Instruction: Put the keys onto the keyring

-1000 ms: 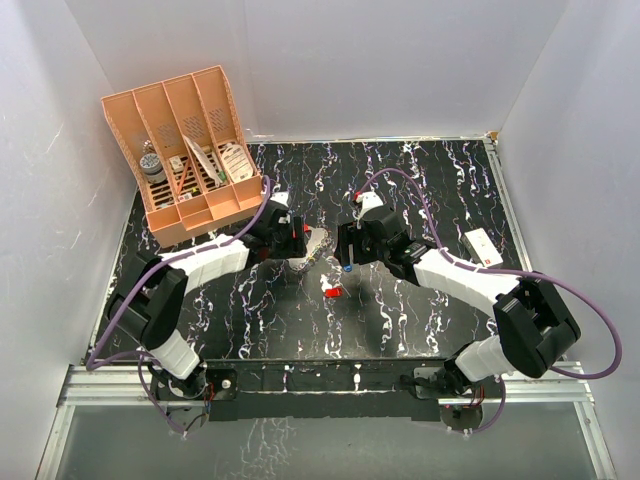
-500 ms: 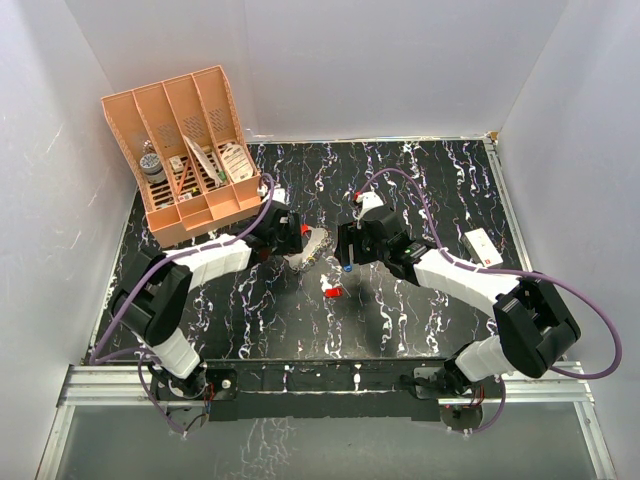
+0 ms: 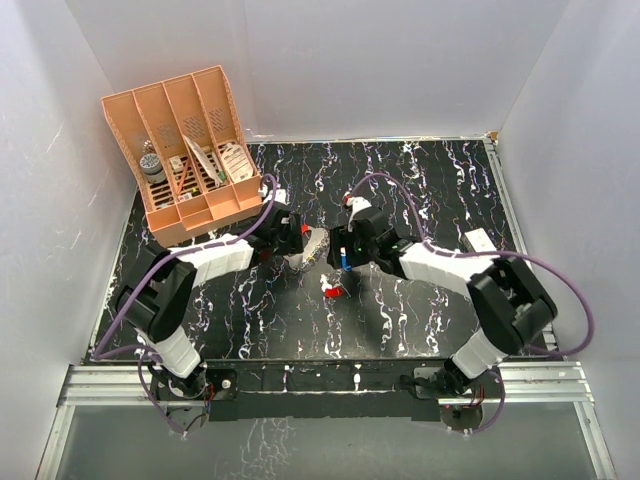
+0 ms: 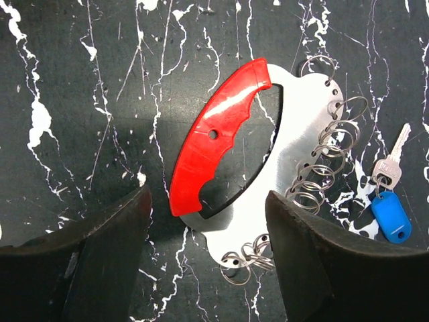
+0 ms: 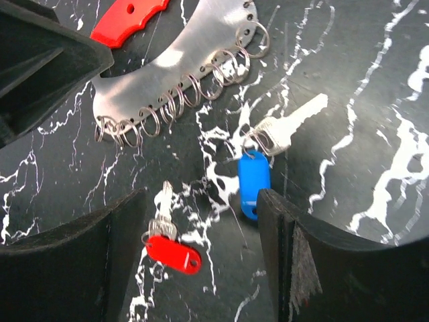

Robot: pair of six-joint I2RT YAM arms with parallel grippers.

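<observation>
The keyring (image 4: 298, 127) is a flat silvery plate with a red grip (image 4: 214, 137) and several wire rings along its edge; it lies on the black marbled table and also shows in the top view (image 3: 313, 246) and the right wrist view (image 5: 181, 60). The blue-headed key (image 5: 255, 182) lies just right of the rings and also shows in the left wrist view (image 4: 391, 215). The red-headed key (image 5: 173, 253) lies nearer, also in the top view (image 3: 331, 291). My left gripper (image 4: 208, 268) is open, straddling the plate's near end. My right gripper (image 5: 201, 268) is open over the blue-headed key.
An orange desk organiser (image 3: 185, 150) with small items stands at the back left. A small white box (image 3: 480, 243) lies on the right, behind my right forearm. White walls enclose the table on three sides.
My right gripper has shifted a little left, closer to the keyring and keys. My left gripper has edged slightly left. Keys and keyring have not moved.
</observation>
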